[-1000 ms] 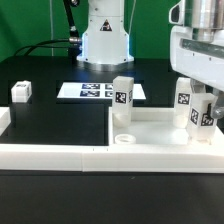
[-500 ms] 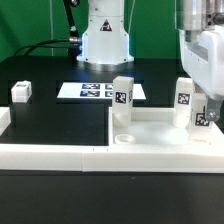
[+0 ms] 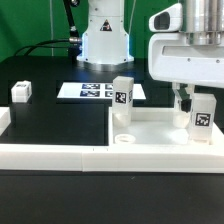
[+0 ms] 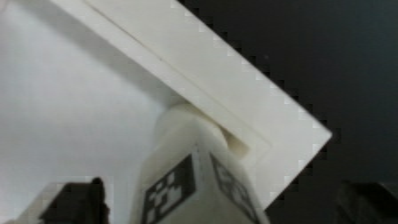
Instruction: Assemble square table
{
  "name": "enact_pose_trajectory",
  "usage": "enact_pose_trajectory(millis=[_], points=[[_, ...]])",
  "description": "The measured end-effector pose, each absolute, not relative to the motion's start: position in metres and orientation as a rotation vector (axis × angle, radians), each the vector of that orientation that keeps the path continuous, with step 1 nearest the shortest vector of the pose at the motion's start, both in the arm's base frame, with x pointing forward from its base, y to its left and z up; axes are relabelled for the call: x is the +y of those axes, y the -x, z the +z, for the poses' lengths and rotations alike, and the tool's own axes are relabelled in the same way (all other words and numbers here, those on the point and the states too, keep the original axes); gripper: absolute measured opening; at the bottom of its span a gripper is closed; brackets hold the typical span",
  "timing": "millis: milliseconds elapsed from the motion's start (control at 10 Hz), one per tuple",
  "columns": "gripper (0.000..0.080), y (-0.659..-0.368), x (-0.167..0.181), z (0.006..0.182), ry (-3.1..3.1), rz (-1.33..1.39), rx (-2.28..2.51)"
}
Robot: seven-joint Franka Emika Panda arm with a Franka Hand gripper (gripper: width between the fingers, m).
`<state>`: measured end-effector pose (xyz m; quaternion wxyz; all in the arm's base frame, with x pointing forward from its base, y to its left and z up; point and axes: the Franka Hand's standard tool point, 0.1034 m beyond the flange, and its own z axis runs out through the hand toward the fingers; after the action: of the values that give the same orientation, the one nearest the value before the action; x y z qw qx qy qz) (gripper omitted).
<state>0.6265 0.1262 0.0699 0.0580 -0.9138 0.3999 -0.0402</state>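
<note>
Gripper [image 3: 197, 100], jaws wide open astride a corner leg [image 3: 203, 115], holds nothing. That leg isn't yet screwed tight in the tabletop [image 3: 150, 128]. Next I must close on it again and keep screwing it in.

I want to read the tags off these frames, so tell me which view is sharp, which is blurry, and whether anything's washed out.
Exterior view: evenly lit and fairly sharp; the tag on the middle leg is clear against the black table. Wrist view: soft all over; the near leg shows a smeared tag, the white tabletop looks flat and featureless, the fingers are dark blurs.
</note>
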Motion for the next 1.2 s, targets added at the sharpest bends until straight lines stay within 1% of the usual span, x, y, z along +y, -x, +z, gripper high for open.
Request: enact_pose_trajectory(millis=[200,300,400,500,700,800,900,1100,1200], points=[[0.0649,-0.6264,0.1245,0.0699,2.888,-0.134,0.946],[0.0649,-0.6267,0.124,0.0719,3.018,-0.113,0.639],[0.0649,-0.6312,0.1229,0.076,3.151,-0.038,0.17],[0.0649,-0.6324,0.1253,0.075,3.166,-0.038,0.068],[0.064,-0.6324,0.1238,0.0746,3.163,-0.04,0.129],[0.0481,-0.6323,0.1241,0.0744,3.158,-0.04,0.18],[0.0285,-0.6322,0.1243,0.0743,3.141,-0.042,0.367],[0.029,-0.6324,0.1235,0.0742,3.11,-0.044,0.564],[0.029,-0.6334,0.1225,0.074,3.053,-0.047,0.826]])
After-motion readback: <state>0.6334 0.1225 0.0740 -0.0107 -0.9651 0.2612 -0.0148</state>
